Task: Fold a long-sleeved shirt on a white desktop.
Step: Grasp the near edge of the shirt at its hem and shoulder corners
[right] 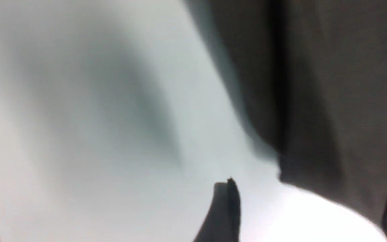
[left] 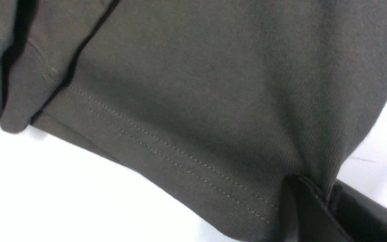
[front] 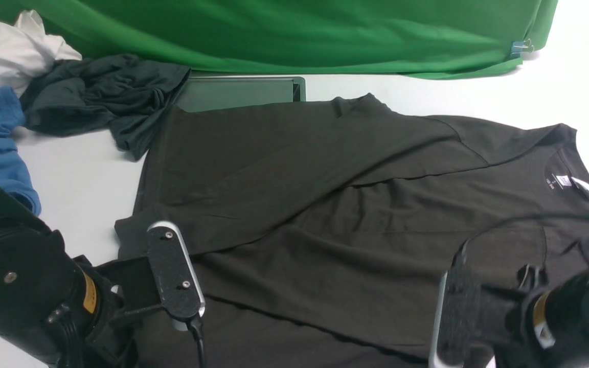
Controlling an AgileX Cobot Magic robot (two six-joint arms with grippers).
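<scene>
Now: left fingers (left: 314, 218) pinch shirt (front: 325, 204) hem near tabletop (front: 85, 174) front edge; right fingers (right: 225, 211) spread, holding nothing. We'd close right on cloth, then lift both evenly.

The left arm (front: 13, 286) and right arm (front: 581, 312) were black; a silver-rimmed plate (front: 174, 271) bore two screws (front: 169, 235), cable (front: 198, 337) beneath it, yellow label (front: 89, 294) beside it

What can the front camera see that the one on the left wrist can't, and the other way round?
Front view only: the green backdrop, the pile of other clothes, the white neck label, the left arm and the right arm. Left wrist view only: the hem stitching close up, and the left gripper shut on the fabric. Both: the long-sleeved shirt on the white desktop.
</scene>
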